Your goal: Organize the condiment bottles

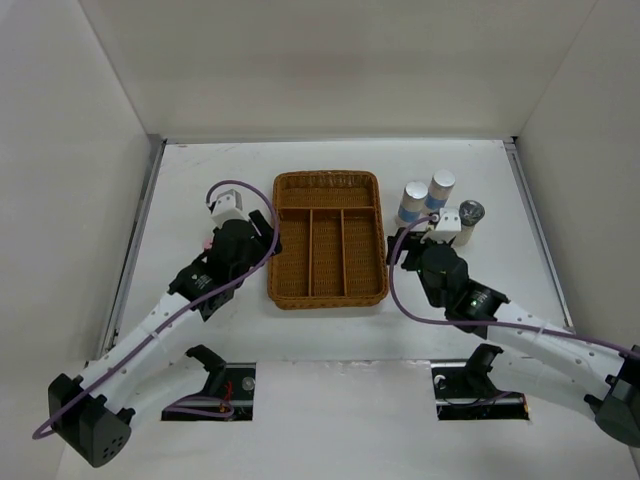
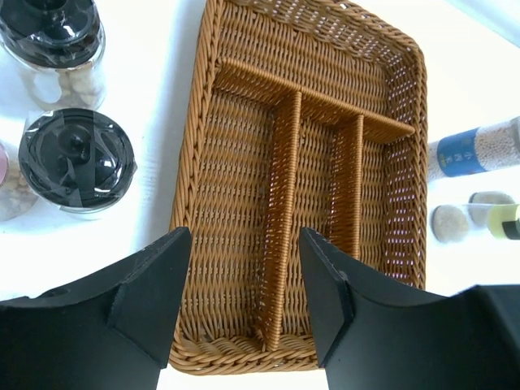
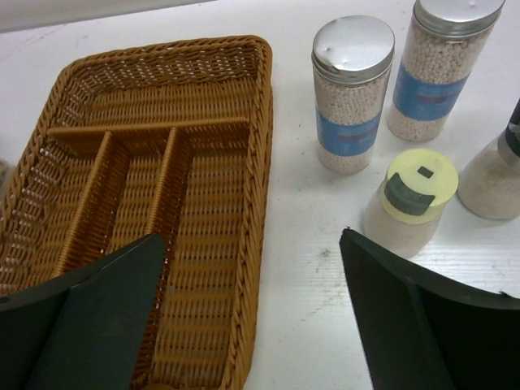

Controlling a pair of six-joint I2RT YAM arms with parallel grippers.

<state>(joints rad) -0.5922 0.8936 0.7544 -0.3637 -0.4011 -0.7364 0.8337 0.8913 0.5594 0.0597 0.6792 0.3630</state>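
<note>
The two tall white bottles with blue labels (image 3: 352, 93) (image 3: 443, 69) stand right of the wicker tray (image 3: 264, 162). In front of them are a yellowish-capped bottle (image 3: 409, 203) and the shaker (image 3: 496, 179). My right gripper (image 3: 252, 244) is open and empty, over the tray's right rim and the table, just short of the yellowish-capped bottle. Two black-capped jars (image 2: 53, 49) (image 2: 75, 161) and a pink-capped one (image 2: 4, 183) stand left of the tray (image 2: 195, 162). My left gripper (image 2: 244, 244) is open and empty over the tray's left end.
The tray (image 1: 328, 178) lies mid-table with one long compartment across and three narrow ones, all empty. The tall bottles (image 1: 412, 203) (image 1: 439, 192) and shaker (image 1: 469, 220) show from above. White walls enclose the table on three sides.
</note>
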